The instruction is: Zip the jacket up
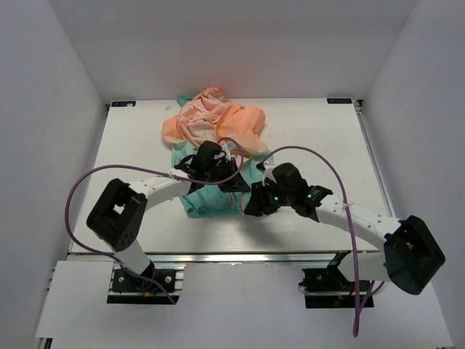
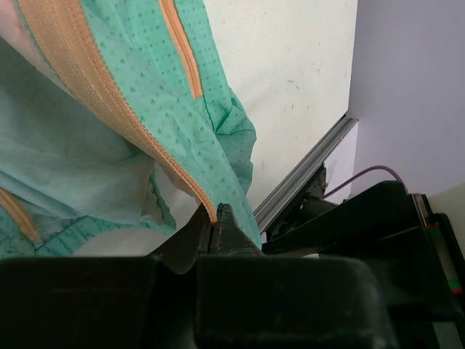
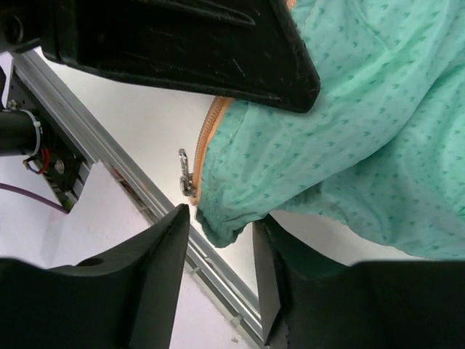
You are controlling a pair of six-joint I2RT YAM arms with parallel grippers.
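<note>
Peach-orange and teal jacket (image 1: 218,142) with tiny darker print, orange zipper (image 2: 109,94), white table (image 1: 312,138)

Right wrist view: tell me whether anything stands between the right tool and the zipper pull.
Nothing visible does. The zipper pull hangs in the open just beyond the right tool, whose jaws stand apart with the jacket hem at their gap. The black arm part overhead is off that path.

Left fingers (image 2: 227,234) pinched together, right fingers (image 3: 156,270) seemingly spread apart.
</note>
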